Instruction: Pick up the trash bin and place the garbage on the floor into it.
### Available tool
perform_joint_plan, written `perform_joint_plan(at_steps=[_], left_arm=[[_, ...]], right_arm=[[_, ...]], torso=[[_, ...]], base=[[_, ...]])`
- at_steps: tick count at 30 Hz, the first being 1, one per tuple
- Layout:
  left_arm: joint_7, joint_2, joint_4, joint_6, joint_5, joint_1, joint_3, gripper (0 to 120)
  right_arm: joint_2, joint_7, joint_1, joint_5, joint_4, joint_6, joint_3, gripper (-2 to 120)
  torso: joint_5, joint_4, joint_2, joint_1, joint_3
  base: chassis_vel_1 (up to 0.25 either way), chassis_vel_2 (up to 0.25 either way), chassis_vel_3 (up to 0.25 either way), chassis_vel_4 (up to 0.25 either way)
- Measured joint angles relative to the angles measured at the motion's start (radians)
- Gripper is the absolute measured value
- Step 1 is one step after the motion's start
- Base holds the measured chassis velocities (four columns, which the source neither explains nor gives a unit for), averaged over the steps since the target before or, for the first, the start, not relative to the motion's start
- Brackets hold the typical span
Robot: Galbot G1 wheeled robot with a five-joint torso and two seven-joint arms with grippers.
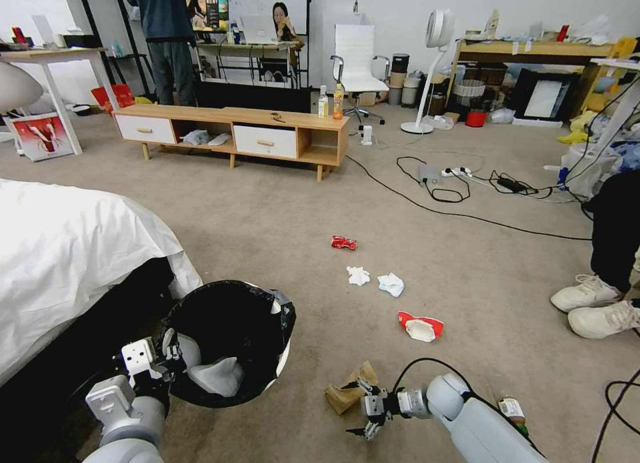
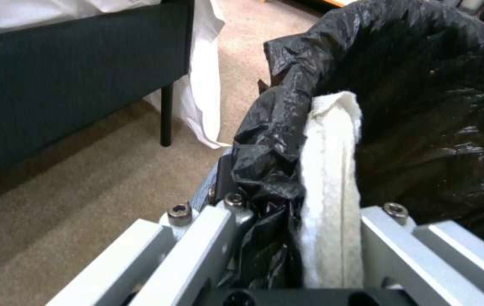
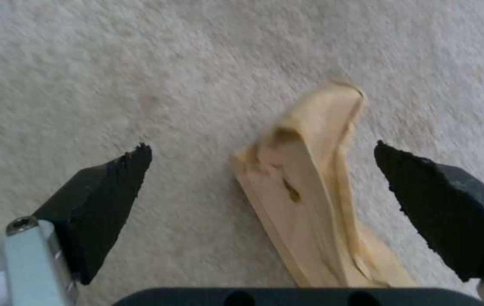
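Head view, left to right: the left gripper (image 1: 167,356) clamps the rim of the trash bin (image 1: 230,343), held beside the bed (image 1: 67,249); the right gripper (image 1: 367,409), fingers (image 3: 112,187) spread wide, straddles the brown paper bag (image 3: 310,204) on the floor (image 1: 280,216). Farther out lie a red can (image 1: 344,243), two tissue wads (image 1: 358,275), and a paper cup (image 1: 421,326).

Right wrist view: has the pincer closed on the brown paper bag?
No. The right pincer is open, its pads either side of the brown paper bag without touching.
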Motion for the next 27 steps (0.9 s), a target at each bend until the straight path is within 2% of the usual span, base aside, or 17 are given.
perform_joint_plan(at_steps=[21, 24, 26, 27], left_arm=[[0.005, -0.001, 0.005, -0.009, 0.005, 0.004, 0.004, 7], [0.005, -0.001, 0.005, -0.009, 0.005, 0.002, 0.005, 7], [0.005, 0.0, 0.005, -0.009, 0.005, 0.002, 0.005, 7], [0.005, 0.0, 0.005, -0.009, 0.005, 0.002, 0.005, 7]], right_arm=[[0.034, 0.056, 0.05, -0.035, -0.112, -0.001, 0.021, 100], [0.039, 0.057, 0.05, -0.036, -0.124, -0.002, 0.025, 95], [0.041, 0.058, 0.048, -0.037, -0.136, -0.002, 0.031, 83], [0.041, 0.058, 0.048, -0.037, -0.136, -0.002, 0.031, 83]], torso=[[-0.0001, 0.0002, 0.0, 0.0, 0.0], [0.0, 0.0001, 0.0, 0.0, 0.0], [0.0, 0.0002, 0.0, 0.0, 0.0], [0.0, 0.0002, 0.0, 0.0, 0.0]], base=[[0.0, 0.0, 0.0, 0.0], [0.0, 0.0, 0.0, 0.0], [0.0, 0.0, 0.0, 0.0], [0.0, 0.0, 0.0, 0.0]])
